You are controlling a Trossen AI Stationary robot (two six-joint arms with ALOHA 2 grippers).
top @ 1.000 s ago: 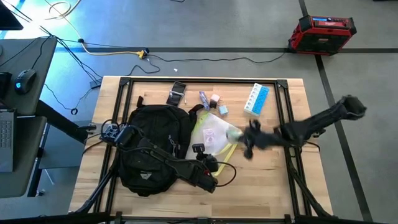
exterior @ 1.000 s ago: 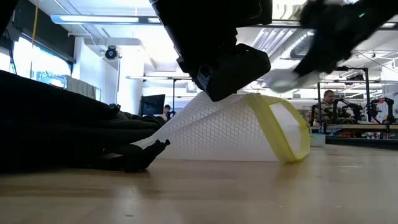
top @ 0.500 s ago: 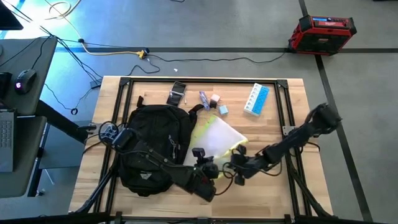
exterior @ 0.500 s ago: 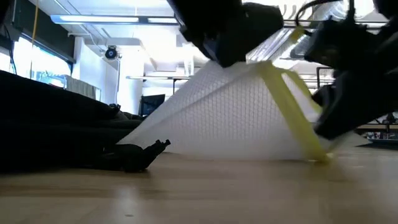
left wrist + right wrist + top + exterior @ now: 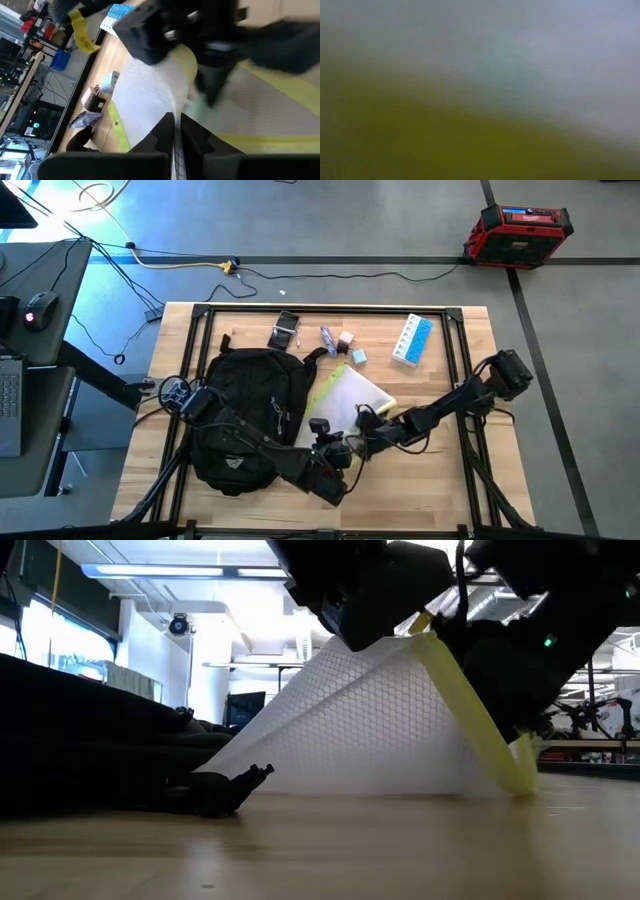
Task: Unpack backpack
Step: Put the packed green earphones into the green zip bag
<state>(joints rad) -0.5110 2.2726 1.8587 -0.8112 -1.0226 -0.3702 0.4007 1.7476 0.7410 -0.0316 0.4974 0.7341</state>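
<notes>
The black backpack (image 5: pixel 248 415) lies on the left half of the bench (image 5: pixel 440 480), with the left arm stretched across its lower part. The left claw (image 5: pixel 335 452) is closed on the edge of the translucent pouch (image 5: pixel 345 395) with yellow trim, just right of the backpack — the low view shows one side of the pouch lifted, tent-like. The right claw (image 5: pixel 372 438) is open, reaching into the pouch's mouth beside the left claw. Small items (image 5: pixel 340 340) and a blue-and-white box (image 5: pixel 412 340) lie along the far edge.
</notes>
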